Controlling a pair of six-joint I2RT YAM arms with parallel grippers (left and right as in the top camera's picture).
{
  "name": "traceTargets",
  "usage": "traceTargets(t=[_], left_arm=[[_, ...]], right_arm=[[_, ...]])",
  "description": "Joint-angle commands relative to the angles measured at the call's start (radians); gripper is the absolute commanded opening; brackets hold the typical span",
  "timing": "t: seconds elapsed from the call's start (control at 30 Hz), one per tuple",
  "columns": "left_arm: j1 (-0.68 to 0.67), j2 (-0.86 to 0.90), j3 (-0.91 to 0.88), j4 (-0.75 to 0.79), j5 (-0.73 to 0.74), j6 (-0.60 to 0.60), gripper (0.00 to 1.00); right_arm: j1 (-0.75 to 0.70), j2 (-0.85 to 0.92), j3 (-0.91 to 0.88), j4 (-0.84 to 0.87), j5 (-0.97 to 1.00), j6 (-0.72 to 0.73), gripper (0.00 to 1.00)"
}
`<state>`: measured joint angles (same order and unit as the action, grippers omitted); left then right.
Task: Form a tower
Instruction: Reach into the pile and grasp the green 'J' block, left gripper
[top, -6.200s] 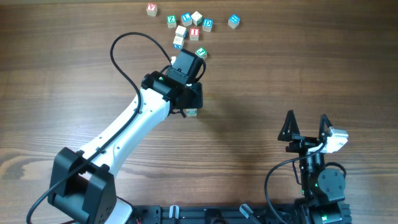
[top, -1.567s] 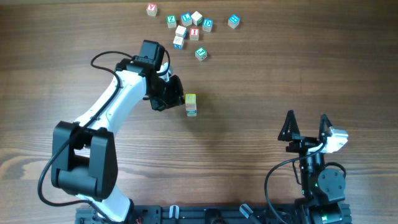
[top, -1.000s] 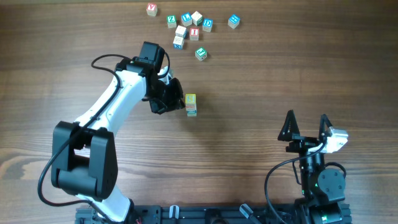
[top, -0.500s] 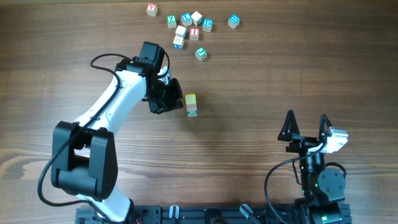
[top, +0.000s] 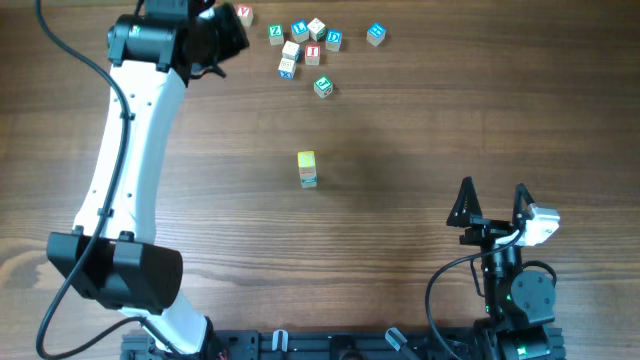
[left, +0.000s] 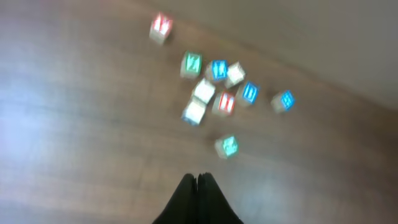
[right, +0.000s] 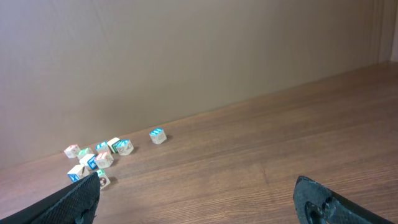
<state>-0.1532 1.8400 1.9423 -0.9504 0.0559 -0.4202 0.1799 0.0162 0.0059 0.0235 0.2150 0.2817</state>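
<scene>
- Hovering well beyond the tower (top: 307, 168), beside the loose cubes (top: 305, 40), the left gripper (left: 198, 180) has its fingers pressed together on nothing.
- The tower stands alone, well apart from both arms.
- Likely step: fetching another cube. The next move calls for spreading the claw over one.
- The right gripper (top: 492, 200), well to the tower's right side, is spread and empty.

The tower (top: 307, 168), yellow-topped, stood upright on the desk (top: 400, 130), well apart from left fingers (left: 186, 199) and right fingers (top: 466, 203).

Loose letter cubes (top: 312, 54) on a wooden worktop (top: 450, 120)
Clustered at the far edge; red-lettered cube (top: 244, 14) apart on the left, blue-lettered cube (top: 375, 34) apart on the right.
</scene>
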Motion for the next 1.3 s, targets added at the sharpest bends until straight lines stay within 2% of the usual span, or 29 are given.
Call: traceTargets(t=[0.0,0.07,0.23,0.27,0.33,0.43,0.5,0.6,0.67,0.83,1.07,1.2,1.27], left_arm=[[-0.020,0.095,0.005,0.082,-0.061,0.025,0.10],[-0.040,0.175,0.005,0.136,-0.061,0.025,0.28],[-0.100,0.345,0.005,0.271,-0.052,0.063,0.37],[-0.118,0.377,0.005,0.309,-0.038,0.106,0.46],[-0.143,0.414,0.005,0.351,-0.039,0.155,0.58],[-0.177,0.454,0.005,0.376,-0.039,0.243,0.66],[-0.192,0.482,0.005,0.375,-0.024,0.310,0.66],[-0.209,0.512,0.005,0.361,0.110,0.484,0.66],[-0.212,0.516,0.002,0.356,0.104,0.519,0.64],[-0.212,0.534,0.001,0.356,0.104,0.529,0.67],[-0.214,0.578,0.001,0.353,0.104,0.529,0.49],[-0.214,0.578,0.001,0.360,0.103,0.529,0.46],[-0.213,0.578,0.001,0.362,0.092,0.528,0.41]], right_arm=[[-0.004,-0.005,-0.001,0.004,0.014,-0.017,1.00],[-0.004,-0.005,-0.001,0.004,0.014,-0.017,1.00],[-0.004,-0.005,-0.001,0.004,0.014,-0.017,1.00],[-0.004,-0.005,-0.001,0.004,0.014,-0.017,1.00],[-0.004,-0.005,-0.001,0.004,0.014,-0.017,1.00],[-0.004,-0.005,-0.001,0.004,0.014,-0.017,1.00],[-0.004,-0.005,-0.001,0.004,0.014,-0.017,1.00],[-0.004,-0.005,-0.001,0.004,0.014,-0.017,1.00],[-0.004,-0.005,-0.001,0.004,0.014,-0.017,1.00],[-0.004,-0.005,-0.001,0.004,0.014,-0.017,1.00],[-0.004,-0.005,-0.001,0.004,0.014,-0.017,1.00],[-0.004,-0.005,-0.001,0.004,0.014,-0.017,1.00],[-0.004,-0.005,-0.001,0.004,0.014,-0.017,1.00]])
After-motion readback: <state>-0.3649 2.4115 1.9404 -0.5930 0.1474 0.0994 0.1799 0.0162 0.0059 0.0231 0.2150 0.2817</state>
